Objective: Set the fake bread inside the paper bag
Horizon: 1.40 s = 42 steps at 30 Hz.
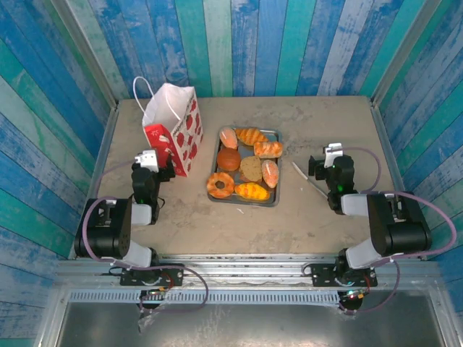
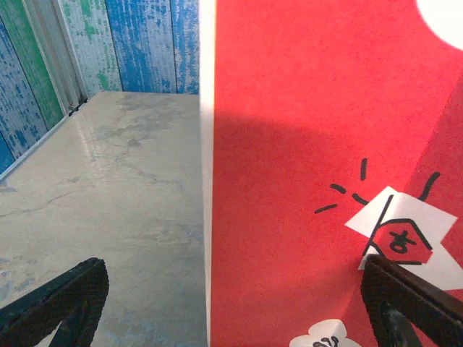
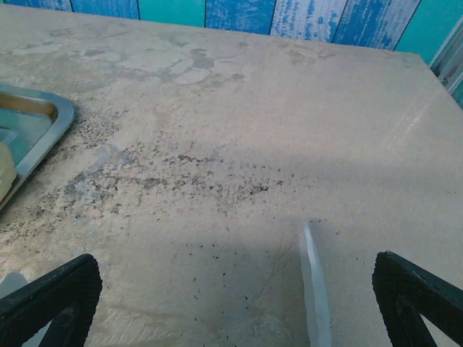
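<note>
The fake bread (image 1: 228,159), several golden-brown pieces including a ring donut (image 1: 220,185) and a croissant (image 1: 251,135), lies on the grey metal tray (image 1: 278,166) mid-table. The white paper bag (image 1: 173,123) with red print stands upright left of the tray. My left gripper (image 1: 155,163) sits open at the bag's near lower corner; in the left wrist view the paper bag's red band (image 2: 311,181) looms close ahead of the left gripper (image 2: 231,318), whether touching I cannot tell. My right gripper (image 1: 329,160) is open over one arm of the metal tongs right of the tray, nothing between its fingers (image 3: 51,303).
Metal tongs (image 1: 309,181) lie on the table between the tray and the right gripper; one thin arm of the tongs (image 3: 315,289) runs below the right jaws. The tray's corner (image 3: 43,119) shows at left. Blue-green plank walls (image 1: 65,108) enclose the table on three sides.
</note>
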Tool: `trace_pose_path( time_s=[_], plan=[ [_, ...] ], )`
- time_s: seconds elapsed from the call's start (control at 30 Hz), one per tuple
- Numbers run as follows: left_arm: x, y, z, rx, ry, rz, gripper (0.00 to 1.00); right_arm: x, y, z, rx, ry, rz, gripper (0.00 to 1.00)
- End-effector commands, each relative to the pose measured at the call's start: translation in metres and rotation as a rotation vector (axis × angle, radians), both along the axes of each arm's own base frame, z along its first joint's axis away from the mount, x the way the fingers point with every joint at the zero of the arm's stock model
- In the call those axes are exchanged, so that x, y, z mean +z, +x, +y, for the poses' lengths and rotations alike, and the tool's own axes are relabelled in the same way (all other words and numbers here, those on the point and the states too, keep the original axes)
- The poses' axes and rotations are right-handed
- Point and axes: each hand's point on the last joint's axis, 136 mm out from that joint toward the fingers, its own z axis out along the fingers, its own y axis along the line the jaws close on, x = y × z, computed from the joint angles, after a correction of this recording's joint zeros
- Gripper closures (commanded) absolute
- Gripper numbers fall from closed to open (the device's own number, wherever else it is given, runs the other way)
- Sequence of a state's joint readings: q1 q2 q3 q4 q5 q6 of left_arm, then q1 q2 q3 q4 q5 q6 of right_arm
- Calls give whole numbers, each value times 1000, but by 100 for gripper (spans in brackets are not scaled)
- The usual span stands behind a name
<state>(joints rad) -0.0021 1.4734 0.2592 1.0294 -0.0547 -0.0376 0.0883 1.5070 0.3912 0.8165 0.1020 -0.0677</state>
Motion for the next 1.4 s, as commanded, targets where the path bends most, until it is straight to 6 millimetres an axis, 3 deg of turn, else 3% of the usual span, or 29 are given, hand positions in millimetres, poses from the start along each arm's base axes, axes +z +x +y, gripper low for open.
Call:
trace_pose_path(
  time_s=[0.0, 1.17, 1.37],
  plan=[
    [4, 6, 1, 9, 15, -20, 6, 7, 6, -5, -26, 3, -27, 0],
    [4, 6, 1, 10, 12, -18, 6, 7, 6, -5, -25, 2, -26, 0],
    [12, 4, 4, 27, 9, -37, 6, 9, 6, -6, -30, 5, -34, 0]
  ],
)
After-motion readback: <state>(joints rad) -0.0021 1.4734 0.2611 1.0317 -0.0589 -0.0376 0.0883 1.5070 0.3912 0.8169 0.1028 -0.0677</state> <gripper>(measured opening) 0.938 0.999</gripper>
